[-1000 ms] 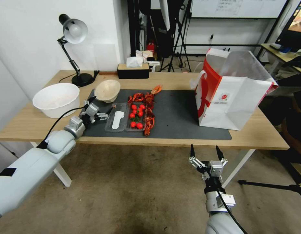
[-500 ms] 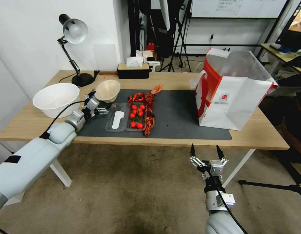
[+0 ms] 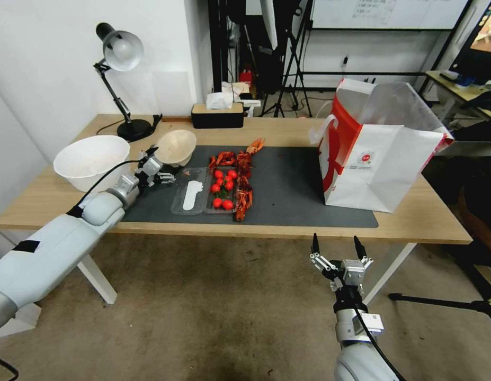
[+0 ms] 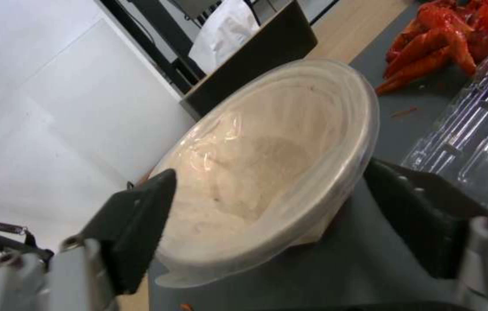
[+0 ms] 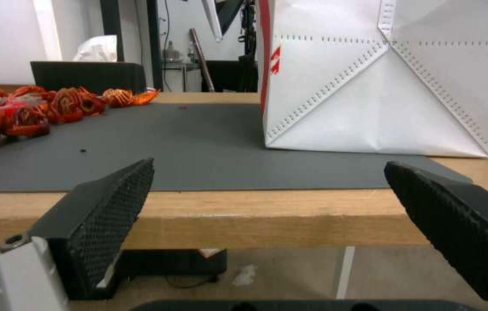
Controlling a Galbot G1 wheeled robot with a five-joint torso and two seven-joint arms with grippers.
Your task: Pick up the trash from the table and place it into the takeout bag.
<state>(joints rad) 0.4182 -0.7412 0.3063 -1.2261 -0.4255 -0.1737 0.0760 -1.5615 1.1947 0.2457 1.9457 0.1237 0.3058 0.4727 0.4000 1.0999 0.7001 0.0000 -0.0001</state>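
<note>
A beige paper bowl (image 3: 175, 147) lies tilted at the back left corner of the dark grey mat (image 3: 293, 185) on the table (image 3: 287, 129). My left gripper (image 3: 161, 168) is open, and its black fingers (image 4: 140, 224) straddle the near rim of the bowl (image 4: 267, 164) without closing on it. Red crayfish shells (image 3: 244, 180) and a clear plastic tray (image 3: 195, 198) with cherry tomatoes lie mid-mat. The takeout bag (image 3: 377, 153) stands open at the mat's right end. My right gripper (image 3: 335, 246) hangs open below the table's front edge, facing the bag (image 5: 382, 86).
A large white bowl (image 3: 91, 159) sits on the wood left of the mat, close beside my left arm. A black desk lamp (image 3: 121, 79) and a tissue box (image 3: 217, 114) stand along the back edge. Bare mat lies between the shells and the bag.
My left arm has reached forward and away from me, bringing its open fingers around the beige bowl's rim. The right arm has stayed put.
</note>
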